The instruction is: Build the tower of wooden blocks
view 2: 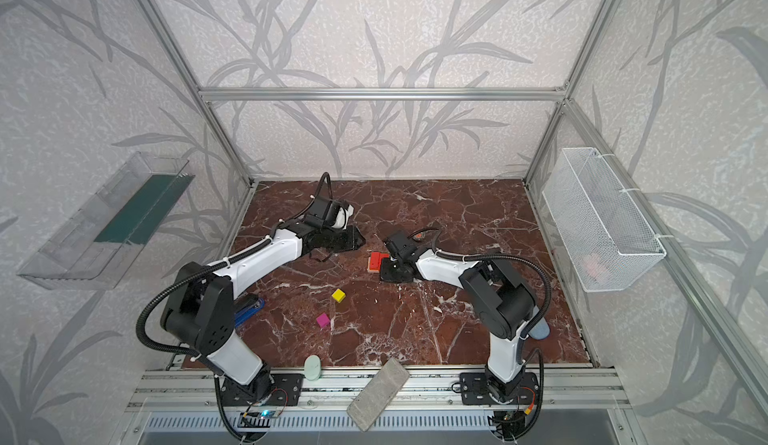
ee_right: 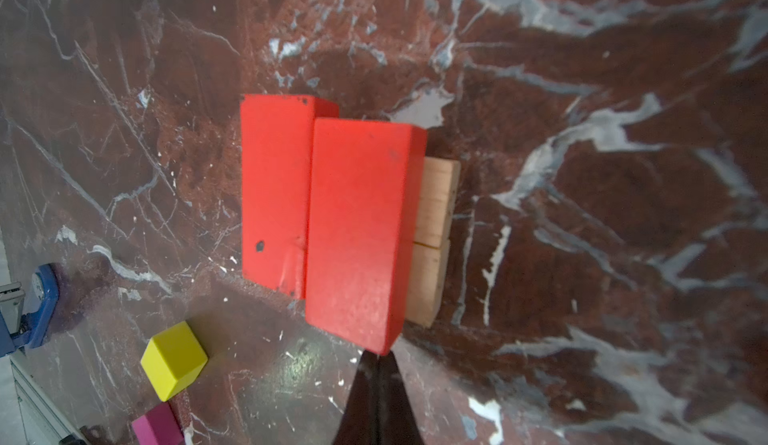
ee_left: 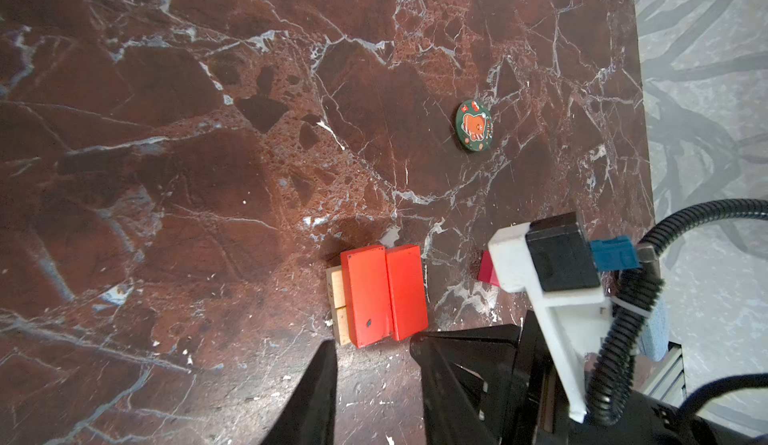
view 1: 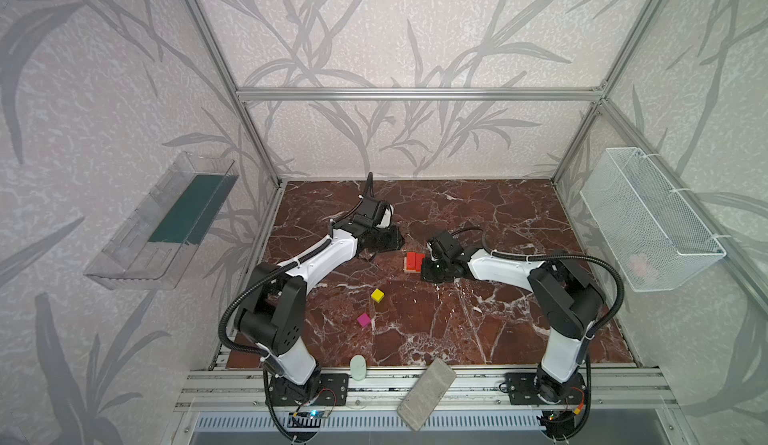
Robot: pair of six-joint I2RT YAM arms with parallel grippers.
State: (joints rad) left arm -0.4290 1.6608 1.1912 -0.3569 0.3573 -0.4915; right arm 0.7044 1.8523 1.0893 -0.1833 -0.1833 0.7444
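**Right gripper** (ee_right: 377, 364): the jaws are pressed together with nothing between them. The closed tip sits at the near end of one of the two red rectangles (ee_right: 357, 231), and contact cannot be confirmed. The rectangles lie side by side, long sides touching, on two tan bars (ee_right: 434, 231) that protrude past the pair on one long side. Off to the opposite side of the jaws, apart from the stack, stand a yellow cube (ee_right: 172, 360) and a magenta cube (ee_right: 156, 426). Farther out on that side is a blue stapler (ee_right: 37, 314). In one top view the left arm hides the stapler.

**Left gripper** (ee_left: 372, 353): the jaws are spread, with bare marble table (ee_left: 208, 173) between them. The near ends of the red rectangles lie just ahead of the gap, clear of both fingers. Ahead and to one side is a second magenta cube (ee_left: 486, 274), partly covered by the right arm's camera mount (ee_left: 540, 264). Only the left wrist view shows this cube, because in both top views the right arm hides it. Farther ahead, a round green badge (ee_left: 476, 125) lies flat on the table.

**Top views:** the right gripper sits low at the stack; the left is higher up, off to the opposite side of it. A grey brick (view 1: 426, 395) lies across the front rail and appears in neither wrist view.
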